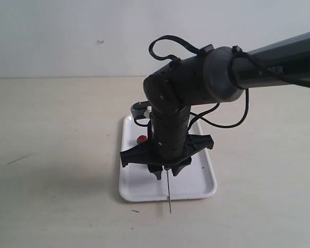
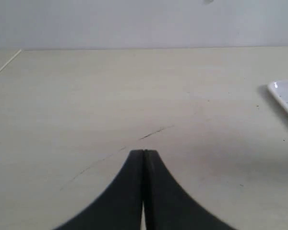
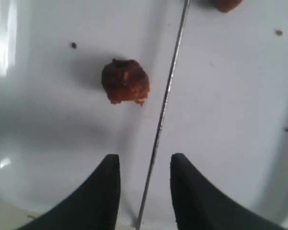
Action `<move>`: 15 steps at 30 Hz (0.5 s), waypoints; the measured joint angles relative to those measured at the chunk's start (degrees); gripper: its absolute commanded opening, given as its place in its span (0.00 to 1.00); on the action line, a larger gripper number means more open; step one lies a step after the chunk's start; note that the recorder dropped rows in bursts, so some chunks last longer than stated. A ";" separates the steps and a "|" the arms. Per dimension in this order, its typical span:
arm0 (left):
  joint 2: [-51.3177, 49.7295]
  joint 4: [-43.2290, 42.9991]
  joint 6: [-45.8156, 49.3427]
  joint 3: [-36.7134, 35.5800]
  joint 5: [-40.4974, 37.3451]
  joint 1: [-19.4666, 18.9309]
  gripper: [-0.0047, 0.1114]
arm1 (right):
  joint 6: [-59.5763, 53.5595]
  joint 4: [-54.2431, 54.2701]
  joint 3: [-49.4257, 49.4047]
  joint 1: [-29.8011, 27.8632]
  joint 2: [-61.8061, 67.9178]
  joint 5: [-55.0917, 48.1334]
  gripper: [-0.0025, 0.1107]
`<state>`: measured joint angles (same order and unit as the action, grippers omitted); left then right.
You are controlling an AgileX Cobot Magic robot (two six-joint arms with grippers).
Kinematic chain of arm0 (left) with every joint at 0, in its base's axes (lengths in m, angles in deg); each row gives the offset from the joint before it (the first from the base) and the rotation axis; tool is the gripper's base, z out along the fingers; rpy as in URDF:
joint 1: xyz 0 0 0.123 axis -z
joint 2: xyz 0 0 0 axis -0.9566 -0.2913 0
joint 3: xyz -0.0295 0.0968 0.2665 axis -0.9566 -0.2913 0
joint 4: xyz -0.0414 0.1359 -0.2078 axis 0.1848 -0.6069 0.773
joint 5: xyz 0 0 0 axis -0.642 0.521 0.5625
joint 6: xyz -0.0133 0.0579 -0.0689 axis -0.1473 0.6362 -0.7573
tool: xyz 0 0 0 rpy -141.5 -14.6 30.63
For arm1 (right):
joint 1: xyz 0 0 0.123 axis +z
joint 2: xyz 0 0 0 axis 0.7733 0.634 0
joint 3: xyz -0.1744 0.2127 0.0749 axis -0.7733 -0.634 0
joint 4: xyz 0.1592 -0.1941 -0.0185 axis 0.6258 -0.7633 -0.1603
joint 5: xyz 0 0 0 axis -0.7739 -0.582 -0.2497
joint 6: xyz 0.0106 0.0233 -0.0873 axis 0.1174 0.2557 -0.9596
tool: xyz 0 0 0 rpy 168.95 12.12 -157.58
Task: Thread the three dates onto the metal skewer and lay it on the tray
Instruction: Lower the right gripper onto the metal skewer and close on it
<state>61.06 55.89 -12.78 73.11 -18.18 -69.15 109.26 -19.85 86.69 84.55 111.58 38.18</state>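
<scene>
My right gripper (image 3: 145, 158) is open low over the tray (image 3: 48, 143), one finger on each side of the metal skewer (image 3: 165, 100) without touching it. The thin rod lies on the tray (image 1: 196, 186), and in the exterior view the skewer's (image 1: 168, 194) near end pokes past the front rim onto the table. One date (image 3: 126, 80) lies loose beside the rod. A second date (image 3: 225, 4) shows at the picture's edge on the rod's other side. A red-brown date (image 1: 141, 139) peeks out beside the right arm (image 1: 170, 129). My left gripper (image 2: 144, 151) is shut and empty over the table.
The right arm covers most of the tray's middle in the exterior view. A small grey piece (image 1: 139, 108) shows at the tray's far left corner, partly hidden. A tray corner (image 2: 284, 96) shows in the left wrist view. Tiny dark specks (image 3: 74, 45) dot the tray.
</scene>
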 measured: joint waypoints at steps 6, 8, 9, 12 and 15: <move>0.00 0.00 0.00 0.00 0.00 0.00 0.05 | 1.12 -0.54 0.32 0.00 1.06 0.39 0.35; 0.00 0.00 0.00 0.00 0.00 0.00 0.05 | 1.75 -0.87 0.32 0.00 1.06 0.39 0.35; 0.00 0.00 0.00 0.00 0.00 0.00 0.05 | 1.90 -1.30 0.32 0.00 1.06 0.39 0.35; 0.00 0.00 0.00 0.00 0.00 0.00 0.05 | 2.11 -2.38 0.32 0.00 1.06 0.39 0.35; 0.00 0.00 0.00 0.00 0.00 0.00 0.05 | 2.11 -3.13 0.32 0.00 1.06 0.39 0.35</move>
<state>61.06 55.89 -12.78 73.11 -18.18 -69.15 111.38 -22.97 87.01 84.55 112.64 38.56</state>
